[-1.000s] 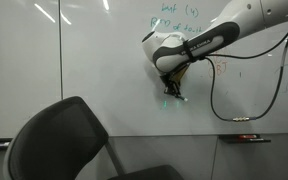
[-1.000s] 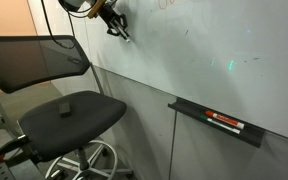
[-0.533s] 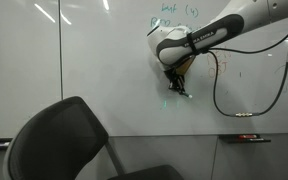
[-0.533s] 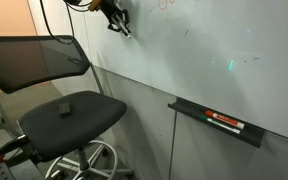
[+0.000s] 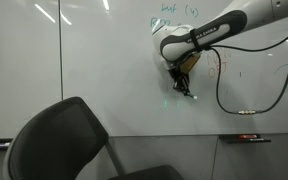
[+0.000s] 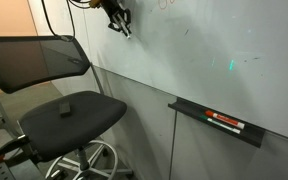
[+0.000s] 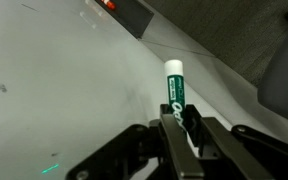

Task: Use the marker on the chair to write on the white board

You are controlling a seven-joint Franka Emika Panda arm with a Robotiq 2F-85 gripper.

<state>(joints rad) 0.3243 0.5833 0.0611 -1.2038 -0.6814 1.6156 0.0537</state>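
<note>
My gripper (image 5: 181, 84) is shut on a green-labelled white marker (image 7: 175, 95) and holds it against the white board (image 5: 84, 60). In an exterior view the marker tip (image 5: 191, 95) points down and right at the board. In an exterior view the gripper (image 6: 117, 20) sits near the top, with the marker (image 6: 126, 31) slanting toward the board (image 6: 214, 50). The black office chair (image 6: 59, 110) stands below and away from the gripper; it also shows in an exterior view (image 5: 69, 145). In the wrist view the jaws (image 7: 179, 135) clamp the marker's lower end.
A black marker tray (image 6: 216, 122) with red and dark markers hangs under the board; it also shows in an exterior view (image 5: 246, 138). Green and orange writing (image 5: 179, 12) is on the board. A black cable (image 5: 224, 95) loops from the arm. A small dark object (image 6: 64, 106) lies on the chair seat.
My gripper with the marker has shifted to the right along the board and slightly up over the last second. The chair and tray have not moved.
</note>
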